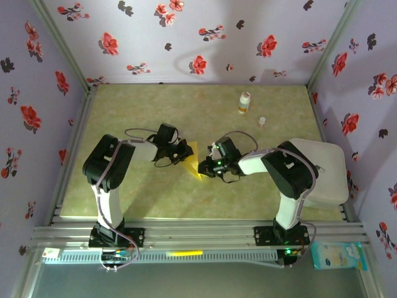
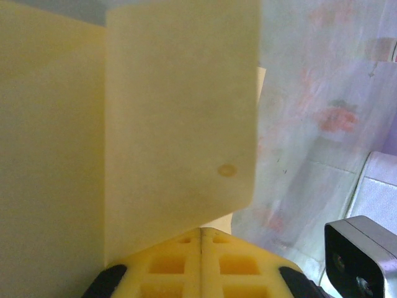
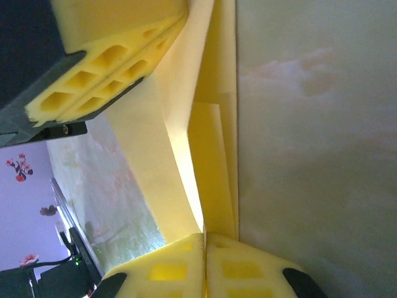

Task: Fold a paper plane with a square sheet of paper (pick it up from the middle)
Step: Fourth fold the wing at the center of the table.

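The square sheet of paper [image 1: 195, 162] is mustard yellow and creased into layered flaps with a pointed lower end, held just above the mat at the table's middle. My left gripper [image 1: 186, 153] is shut on its left edge. In the left wrist view the flaps [image 2: 180, 124] rise straight out of the shut left gripper [image 2: 203, 234]. My right gripper [image 1: 206, 167] is shut on the paper's right side. In the right wrist view the folded layers [image 3: 211, 155] run up from the right gripper [image 3: 204, 236] to the left gripper's yellow fingers [image 3: 105, 68].
A white-and-orange bottle [image 1: 244, 102] and a small cap-like piece [image 1: 262, 121] stand at the back right of the green mat [image 1: 155, 112]. A white board [image 1: 325, 171] lies under the right arm. Floral walls close in three sides.
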